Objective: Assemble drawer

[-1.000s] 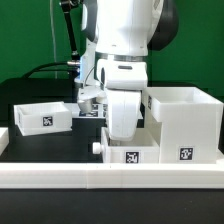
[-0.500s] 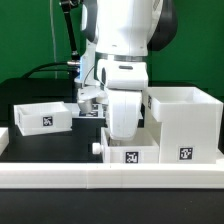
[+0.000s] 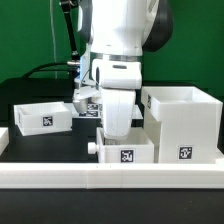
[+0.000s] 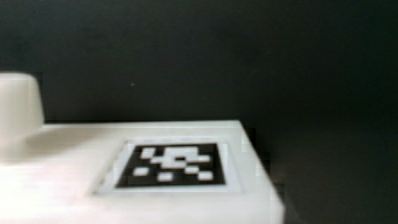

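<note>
A small white drawer tray (image 3: 125, 151) with a black-and-white tag stands in front of the arm, just behind the front rail. My gripper (image 3: 118, 132) reaches down into it; the fingertips are hidden by the tray's wall, and the tray moves with the arm. In the wrist view the tray's tagged face (image 4: 175, 163) fills the lower part of the frame, with a white peg (image 4: 15, 100) beside it, and no fingers show. The large hollow case (image 3: 185, 125) stands at the exterior view's right, close to the tray. A second small tray (image 3: 42, 117) sits at the exterior view's left.
A long low white rail (image 3: 60, 178) runs along the front of the black table. The marker board (image 3: 88, 105) lies behind the arm. Cables hang at the back left. A dark gap lies between the left tray and the arm.
The arm and the small tray in front of it have shifted together toward the exterior view's left, away from the large case. The case and the left tray have not moved.
</note>
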### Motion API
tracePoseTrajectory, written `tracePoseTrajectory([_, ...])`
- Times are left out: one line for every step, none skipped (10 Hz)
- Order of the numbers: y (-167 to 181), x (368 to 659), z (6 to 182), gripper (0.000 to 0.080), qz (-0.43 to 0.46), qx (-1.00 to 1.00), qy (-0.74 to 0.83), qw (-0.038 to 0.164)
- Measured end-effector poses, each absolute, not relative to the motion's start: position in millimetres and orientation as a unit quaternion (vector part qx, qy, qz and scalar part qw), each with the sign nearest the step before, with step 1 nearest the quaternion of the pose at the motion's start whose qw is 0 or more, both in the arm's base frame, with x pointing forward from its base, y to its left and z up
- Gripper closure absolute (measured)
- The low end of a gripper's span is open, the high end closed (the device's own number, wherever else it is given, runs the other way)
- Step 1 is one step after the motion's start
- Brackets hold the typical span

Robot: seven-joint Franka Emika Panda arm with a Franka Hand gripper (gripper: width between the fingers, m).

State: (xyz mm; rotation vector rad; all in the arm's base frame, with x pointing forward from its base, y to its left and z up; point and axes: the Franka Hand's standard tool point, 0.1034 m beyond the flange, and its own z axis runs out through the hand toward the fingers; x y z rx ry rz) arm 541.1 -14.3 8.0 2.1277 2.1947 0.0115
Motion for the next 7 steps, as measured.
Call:
tracePoseTrajectory([-16.0,539.8,7.8,0.0757,-0.007,0.696,0.717,0.036])
tracePoseTrajectory([-17.1,540.4,8.2,0.0757,-0.013,0.697,0.717,0.033])
tracePoseTrajectory([-16.9,540.6,8.4,0.0757,-0.012,0.694,0.719,0.034])
tracePoseTrajectory([-16.8,540.2,9.3,0.0757,-0.012,0.692,0.721,0.034])
tracePoseTrajectory([-16.3,540.6,11.4,0.0757,-0.012,0.691,0.722,0.035])
tracePoseTrajectory([-15.0,542.7,15.0,0.0757,-0.008,0.694,0.719,0.038])
tracePoseTrajectory([-14.2,543.6,15.4,0.0757,-0.006,0.695,0.718,0.039])
